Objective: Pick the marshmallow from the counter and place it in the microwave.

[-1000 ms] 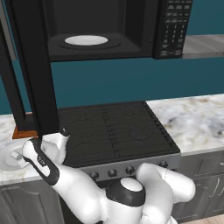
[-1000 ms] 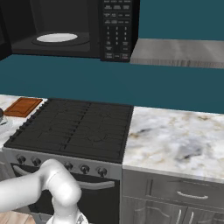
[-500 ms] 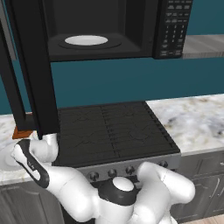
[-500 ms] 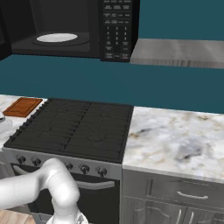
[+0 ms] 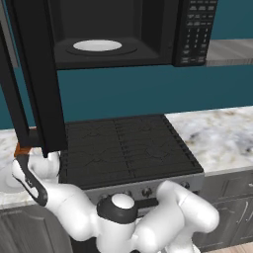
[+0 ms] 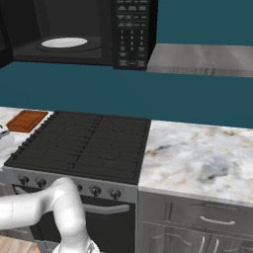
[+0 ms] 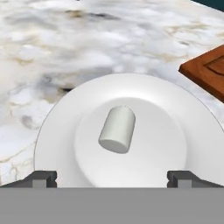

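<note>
The marshmallow (image 7: 117,129), a small white cylinder, lies on its side in the middle of a round white plate (image 7: 52,127) on the marbled counter (image 7: 87,39). My gripper (image 7: 113,178) is not yet above it, open; the marshmallow lies ahead of the fingertips, neither touching it. In the left base view my hand (image 5: 29,173) hangs low over the counter's left end, left of the stove. The microwave (image 5: 123,29) is mounted above the stove, its white turntable (image 5: 97,45) in sight and its tall black door (image 5: 34,79) swung open to the left.
A brown wooden board (image 7: 208,70) lies beside the plate. The black stove (image 5: 126,148) sits between the two counter stretches. The open microwave door hangs just above my hand. A grey shelf (image 6: 202,57) runs right of the microwave (image 6: 74,27).
My hand has swung left and sunk lower over the counter's left end. The jaws stay open and the marshmallow has not moved.
</note>
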